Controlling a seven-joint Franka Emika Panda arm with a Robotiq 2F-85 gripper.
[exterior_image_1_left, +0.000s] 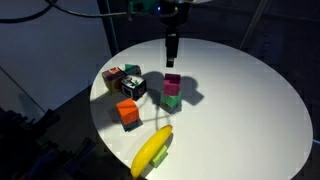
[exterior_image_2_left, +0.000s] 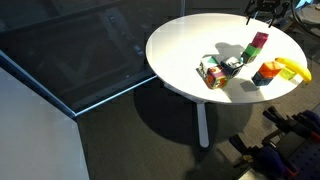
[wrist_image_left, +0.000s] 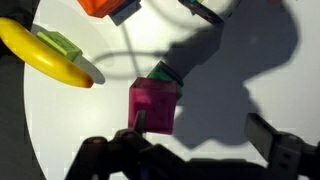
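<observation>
My gripper (exterior_image_1_left: 172, 50) hangs above the round white table (exterior_image_1_left: 240, 100), just behind a stack with a magenta cube (exterior_image_1_left: 173, 83) on a green cube (exterior_image_1_left: 172, 100). In the wrist view the gripper (wrist_image_left: 198, 125) is open and empty. Its left finger lies by the magenta cube (wrist_image_left: 153, 104), its right finger over bare table. The green cube (wrist_image_left: 163, 72) peeks out from under the magenta one. The stack also shows in an exterior view (exterior_image_2_left: 257, 45), with the gripper (exterior_image_2_left: 262, 12) at the table's far edge.
A yellow banana (exterior_image_1_left: 152, 150) lies on a green block near the table's edge, also in the wrist view (wrist_image_left: 45, 52). An orange cube (exterior_image_1_left: 128, 112) and a cluster of mixed cubes (exterior_image_1_left: 124, 81) lie near the stack. Dark floor surrounds the table.
</observation>
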